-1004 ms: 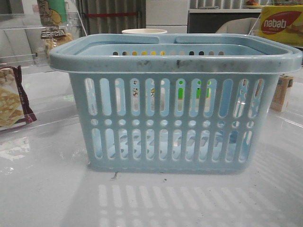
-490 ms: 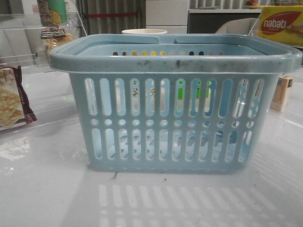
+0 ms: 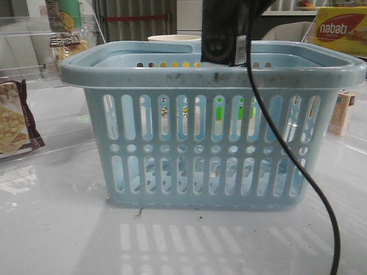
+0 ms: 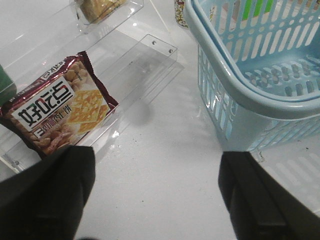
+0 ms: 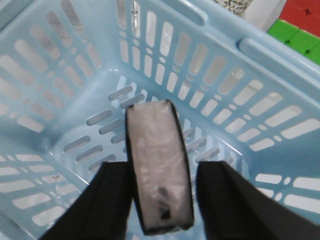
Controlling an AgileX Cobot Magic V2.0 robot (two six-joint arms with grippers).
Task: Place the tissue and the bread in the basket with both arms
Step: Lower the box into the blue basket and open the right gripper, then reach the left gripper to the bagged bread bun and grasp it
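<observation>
The light-blue basket (image 3: 172, 75) stands mid-table; it also shows in the left wrist view (image 4: 225, 75) and the right wrist view (image 5: 75, 65). My right gripper (image 5: 162, 167) hangs above the basket's inside, at rim height, shut on the tissue (image 5: 159, 170), a dark-edged pack held on end. In the front view its dark body (image 3: 223, 34) and cable show over the rim. My left gripper (image 4: 157, 152) is open and empty over bare table, left of the basket. The bread (image 3: 66, 48) sits on a clear shelf at the far left, also in the left wrist view (image 4: 100, 7).
A maroon-edged cracker packet (image 4: 57, 107) lies on a clear acrylic stand left of the basket. A small tan carton (image 3: 342, 113) stands to the basket's right, a yellow Nabati box (image 3: 341, 28) behind it. A cream cup (image 3: 172, 38) sits behind the basket.
My right arm has come into the front view from above and now hangs over the basket with its cable trailing down the front. The basket has not moved.
</observation>
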